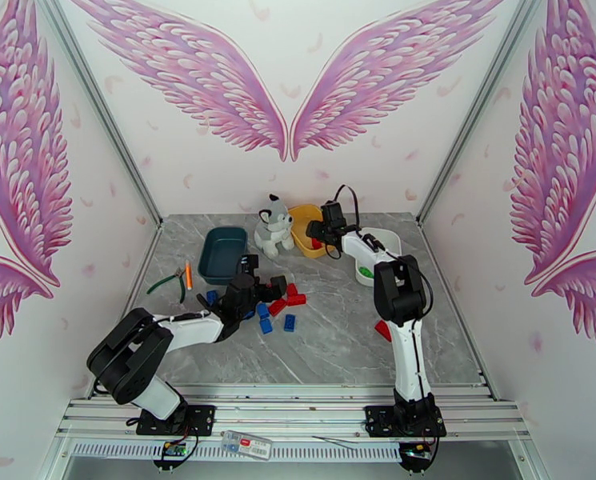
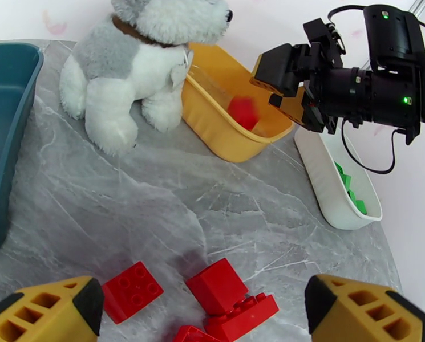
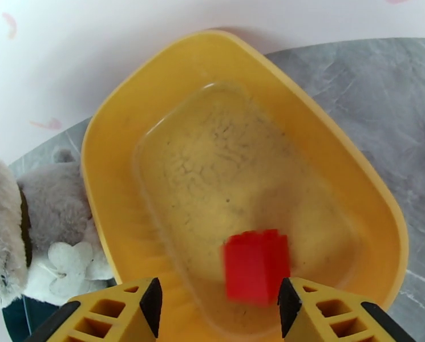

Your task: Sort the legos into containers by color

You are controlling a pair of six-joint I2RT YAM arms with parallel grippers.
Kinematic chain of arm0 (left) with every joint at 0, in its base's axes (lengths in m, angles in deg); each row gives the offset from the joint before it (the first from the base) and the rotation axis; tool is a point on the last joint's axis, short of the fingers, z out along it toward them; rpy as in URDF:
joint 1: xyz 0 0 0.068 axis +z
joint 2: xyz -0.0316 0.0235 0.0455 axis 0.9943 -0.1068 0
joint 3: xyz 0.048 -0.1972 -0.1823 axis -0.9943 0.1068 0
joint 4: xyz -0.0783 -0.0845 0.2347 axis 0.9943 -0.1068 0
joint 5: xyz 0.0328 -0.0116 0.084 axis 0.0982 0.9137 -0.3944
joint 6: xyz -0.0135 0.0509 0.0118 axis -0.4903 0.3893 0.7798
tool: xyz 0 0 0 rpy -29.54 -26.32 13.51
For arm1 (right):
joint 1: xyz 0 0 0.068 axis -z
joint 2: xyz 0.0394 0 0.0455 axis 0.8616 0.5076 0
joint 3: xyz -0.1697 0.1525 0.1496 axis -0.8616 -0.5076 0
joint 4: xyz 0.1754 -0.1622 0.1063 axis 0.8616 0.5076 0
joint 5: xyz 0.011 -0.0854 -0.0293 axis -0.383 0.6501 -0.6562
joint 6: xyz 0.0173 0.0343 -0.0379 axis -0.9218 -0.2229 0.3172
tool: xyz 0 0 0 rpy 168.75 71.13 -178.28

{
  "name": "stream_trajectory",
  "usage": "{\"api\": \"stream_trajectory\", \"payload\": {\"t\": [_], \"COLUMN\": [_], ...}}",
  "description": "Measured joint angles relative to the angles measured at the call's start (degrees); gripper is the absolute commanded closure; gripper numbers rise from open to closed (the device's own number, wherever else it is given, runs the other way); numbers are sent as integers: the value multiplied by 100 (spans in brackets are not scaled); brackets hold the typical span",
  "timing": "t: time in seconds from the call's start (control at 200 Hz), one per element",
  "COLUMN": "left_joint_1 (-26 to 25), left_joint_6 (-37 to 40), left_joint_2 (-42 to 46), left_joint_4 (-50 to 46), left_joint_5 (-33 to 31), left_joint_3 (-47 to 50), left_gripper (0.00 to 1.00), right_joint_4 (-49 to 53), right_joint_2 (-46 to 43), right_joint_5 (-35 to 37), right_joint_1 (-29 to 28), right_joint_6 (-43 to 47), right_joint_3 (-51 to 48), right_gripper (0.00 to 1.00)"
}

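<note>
Right hand (image 3: 218,306) spread and released at bottom centre of its wrist view, red brick (image 3: 256,275) blurred, seemingly loose inside the yellow tray (image 3: 92,166); best I lift straight up clear of the rim, left hand (image 2: 203,314) open above red bricks (image 2: 133,290) on the surface.

On your grey marbled desk (image 1: 338,346), the grey-white plush husky (image 1: 274,226) sits between the dark teal plastic tray (image 1: 222,258) at its 8 o'clock and the yellow plastic tray (image 1: 306,214) at 3, which holds one red studded brick (image 3: 256,275); loose studded plastic bricks (image 1: 296,299) lie at 6.
</note>
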Motion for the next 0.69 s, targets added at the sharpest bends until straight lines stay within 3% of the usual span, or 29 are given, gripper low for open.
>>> {"api": "stream_trajectory", "payload": {"t": [0.2, 0.47, 0.695], "left_joint_1": [-192, -459, -470], "left_joint_6": [70, 201, 192], "left_joint_2": [264, 358, 358], "left_joint_4": [-9, 4, 105], "left_joint_5": [-321, -809, -1056], "left_joint_3": [68, 219, 560], "left_gripper": [1, 1, 1], "right_joint_4": [-138, -868, -1276], "right_joint_2": [-584, -2839, -3683], "right_joint_5": [-175, -157, 129], "right_joint_1": [-39, -166, -859], "right_joint_6": [66, 39, 70], "right_joint_3": [-688, -3198, -4717], "right_gripper": [30, 14, 6]}}
